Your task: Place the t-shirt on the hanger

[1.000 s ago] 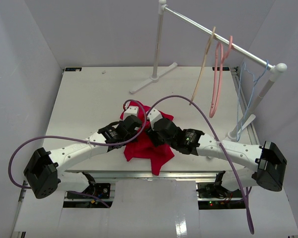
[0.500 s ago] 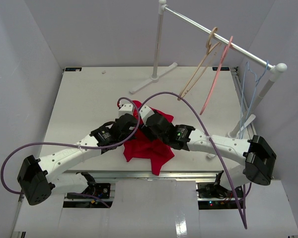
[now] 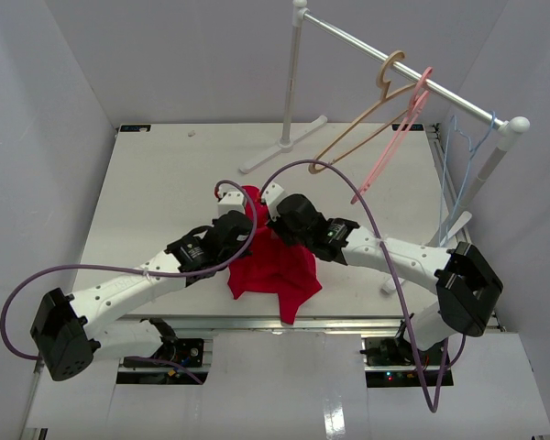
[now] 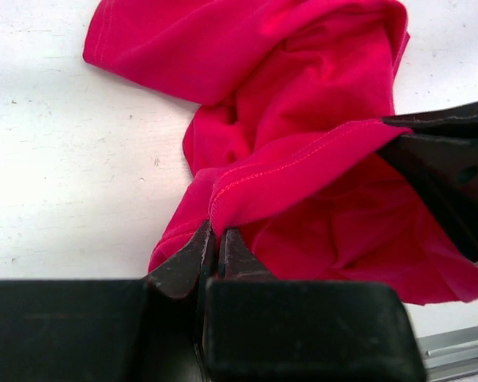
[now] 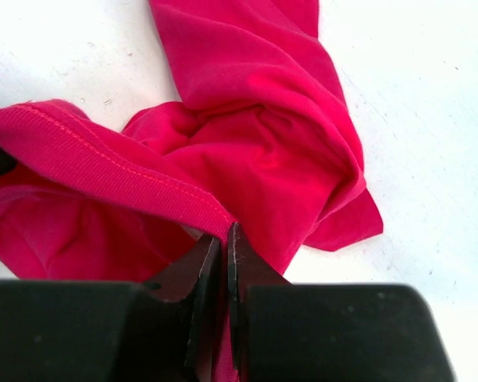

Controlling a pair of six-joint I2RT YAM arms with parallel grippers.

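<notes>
**T-shirt** (image 3: 275, 268): crimson cloth, crumpled in a bunched heap on the near middle of the white surface (image 3: 156, 192), between the two arms. Part of it is lifted and pulled taut between the two sets of jaws; the rest trails on the surface towards the near edge. It is not on any hanger.

**Left gripper** (image 4: 216, 236): jaws pressed together on a stitched edge of the t-shirt, with a fold of cloth pinched at the tips. It sits at the left side of the heap.

**Right gripper** (image 5: 225, 235): jaws clamped on a ribbed, stitched band of the t-shirt, which runs up and to the left from the tips. In the overhead view it lies just beside the left gripper, at the far side of the heap.

**Hanger** (image 3: 446, 174): thin light-blue wire, hung by its hook at the right end of the rail (image 3: 367, 46), close to the right-hand post. It hangs well apart from the t-shirt and from both grippers.

**Tan hanger** (image 3: 362, 124): thicker, hooked on the middle of the rail, tilted with its lower end out to the left.

**Pink hanger** (image 3: 390, 137): thicker, hooked on the rail just right of the tan hanger, tilted the same way.

**Purple cables** (image 3: 92, 270): one loops out from each arm
</notes>
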